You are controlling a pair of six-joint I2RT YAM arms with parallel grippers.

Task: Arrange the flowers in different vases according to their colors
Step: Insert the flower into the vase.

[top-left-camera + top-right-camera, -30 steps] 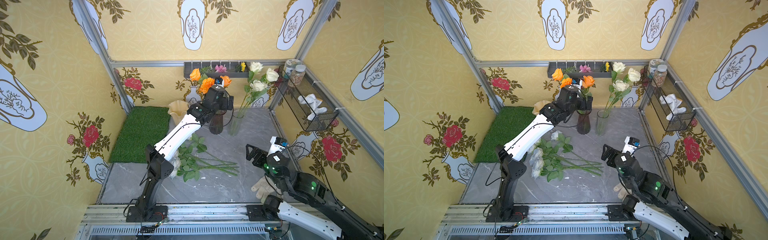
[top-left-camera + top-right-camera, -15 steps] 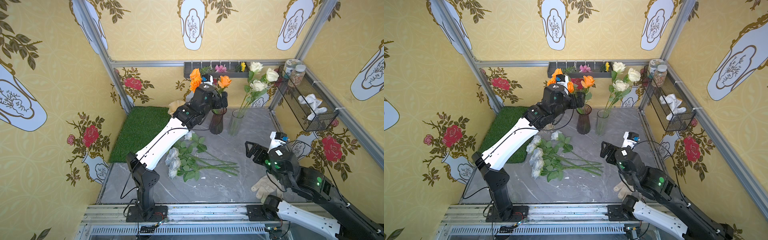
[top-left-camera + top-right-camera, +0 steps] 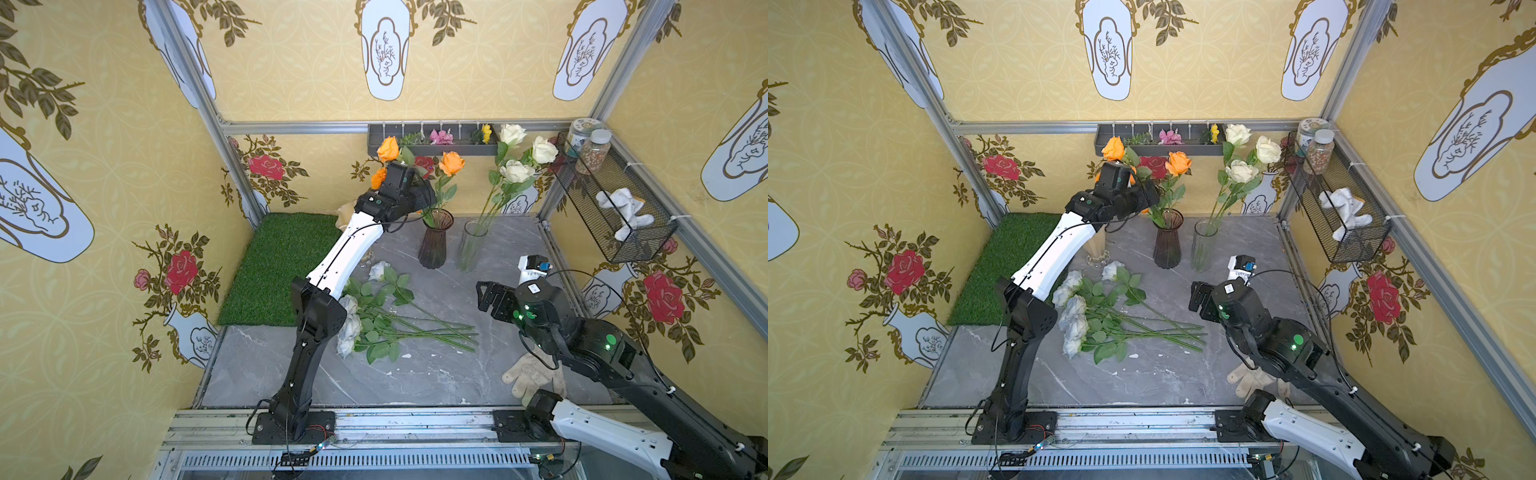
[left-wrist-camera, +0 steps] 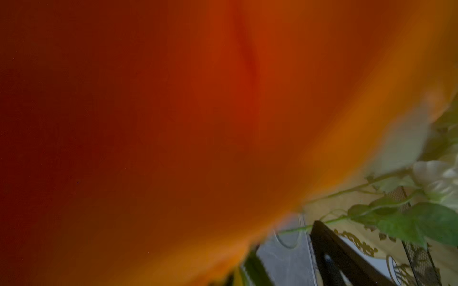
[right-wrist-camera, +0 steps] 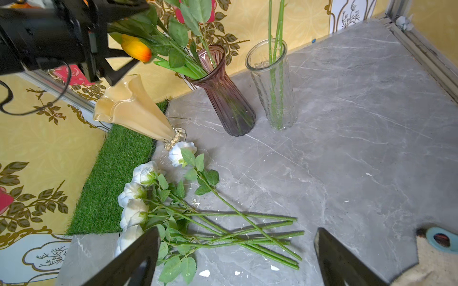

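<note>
At the edge of the green mat [image 3: 992,282] stands the cream-amber vase [image 5: 131,109], its ruffled mouth holding no stem. In front of it the pale blue-white roses [image 3: 1073,316] lie loose on the grey surface [image 3: 415,382], blooms toward the mat, stems crossing. The left gripper [image 3: 426,195] hangs with jaws spread among the leaves above the dark purple vase [image 3: 434,245], clamping nothing that shows; its wrist view is almost wholly an orange blur. That vase holds the orange flowers [image 3: 451,163] and a small yellow tulip [image 5: 136,50]. Just beside it the clear cylinder [image 3: 471,245] holds the cream-white roses [image 3: 515,170]. On the back wall a grey trough [image 3: 457,148] carries pink and yellow sprigs [image 3: 440,136]. The right gripper [image 5: 238,230] is wide open and empty over the stem ends. The wire basket [image 3: 640,245] on the side wall holds two jars [image 3: 592,151] and a white cloth [image 3: 623,208]; the jar label is too small to read.
</note>
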